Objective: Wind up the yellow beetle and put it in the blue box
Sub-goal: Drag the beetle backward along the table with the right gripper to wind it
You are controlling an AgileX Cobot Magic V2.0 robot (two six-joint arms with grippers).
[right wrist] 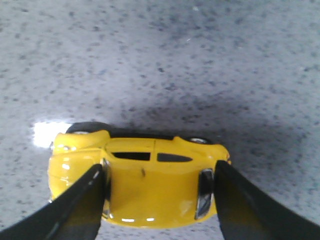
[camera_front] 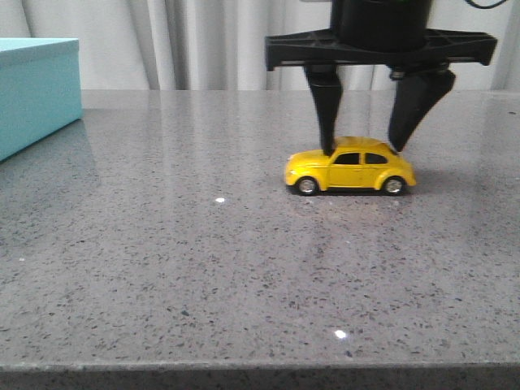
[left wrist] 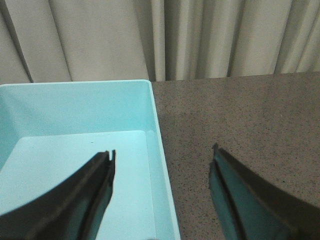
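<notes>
The yellow beetle [camera_front: 351,168] stands on its wheels on the grey speckled table, right of centre, its nose pointing left. My right gripper [camera_front: 362,149] hangs straight over it. Its two black fingers press the cabin at the windscreen and at the rear window, so it is shut on the car. From the right wrist, the yellow beetle [right wrist: 150,185] fills the gap of the right gripper [right wrist: 159,169]. The blue box [camera_front: 36,89] sits at the far left edge. My left gripper [left wrist: 163,150] is open and holds nothing in front of the blue box [left wrist: 75,110], held well up and pointing nearly level towards it.
Pale curtains [camera_front: 162,41] hang behind the grey stone-look table [camera_front: 203,268], whose front edge runs along the bottom of the front view. The blue box's inside shows nothing in it in the left wrist view.
</notes>
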